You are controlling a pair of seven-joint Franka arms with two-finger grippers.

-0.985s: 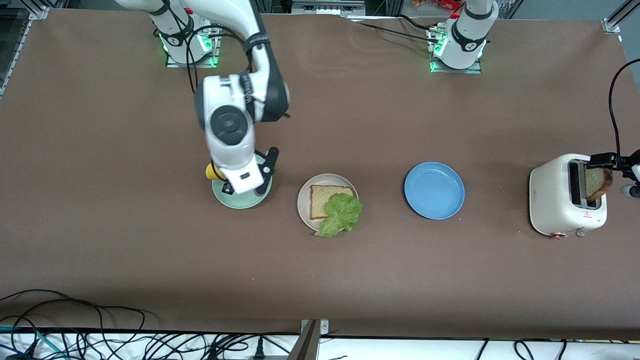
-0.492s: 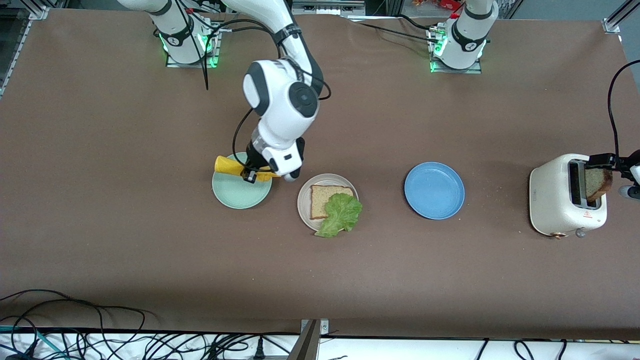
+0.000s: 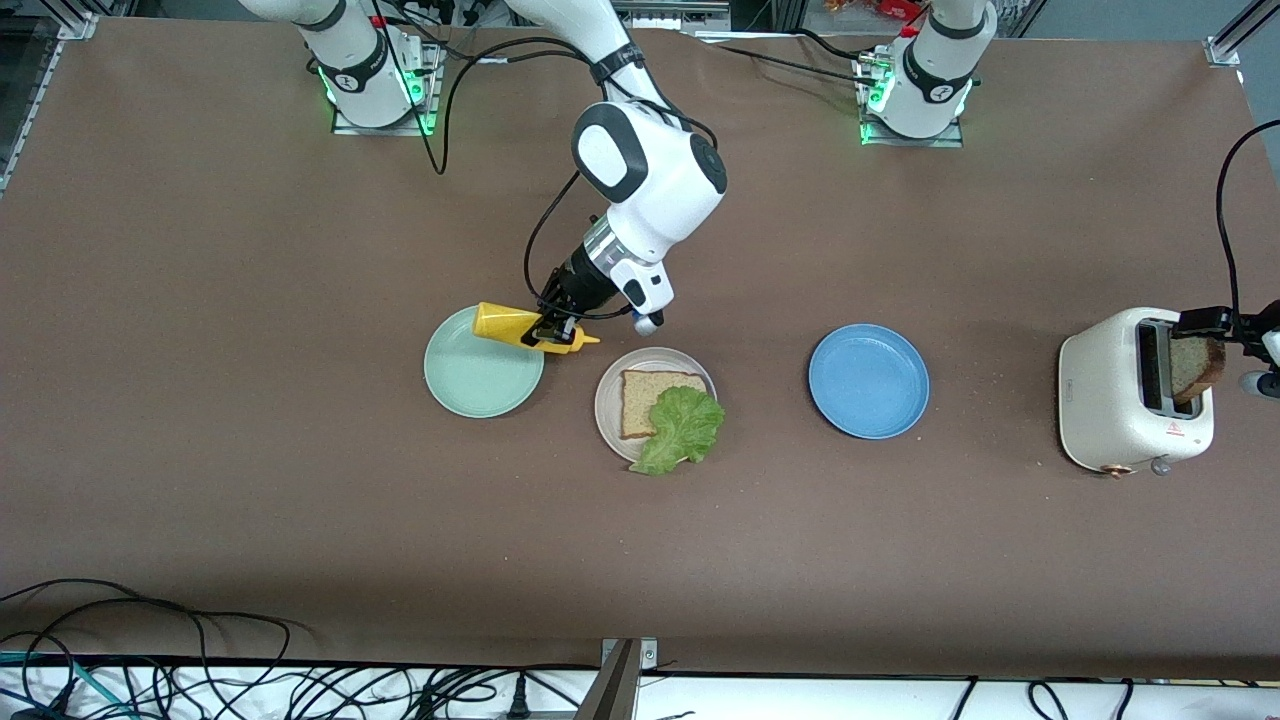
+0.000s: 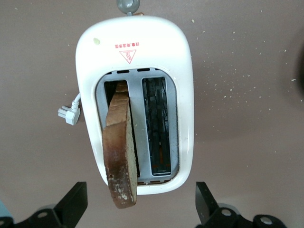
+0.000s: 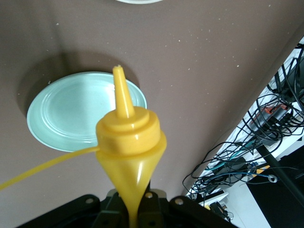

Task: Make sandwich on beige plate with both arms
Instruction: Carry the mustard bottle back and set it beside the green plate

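Front view, going left to right: the right gripper [image 3: 556, 331] pinches a yellow squeeze bottle [image 3: 527, 327], tipped on its side over the mint-green plate [image 3: 470, 385], nozzle aimed toward the beige plate [image 3: 612, 395], probably to sauce it. That plate, mid-table, holds one bread slice [image 3: 642, 397] with a lettuce leaf [image 3: 683, 428] partly over it (no top slice yet). Beside it is a blue plate [image 3: 868, 380]. At the left arm's end, the left gripper [image 4: 141, 209] hangs spread wide over the toaster [image 3: 1120, 405], the second slice [image 4: 118, 152] standing between its fingers, untouched.

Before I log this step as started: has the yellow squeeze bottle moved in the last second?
Yes. The yellow squeeze bottle has been lifted off the mint-green plate and carried toward the beige plate, held in the right end effector.
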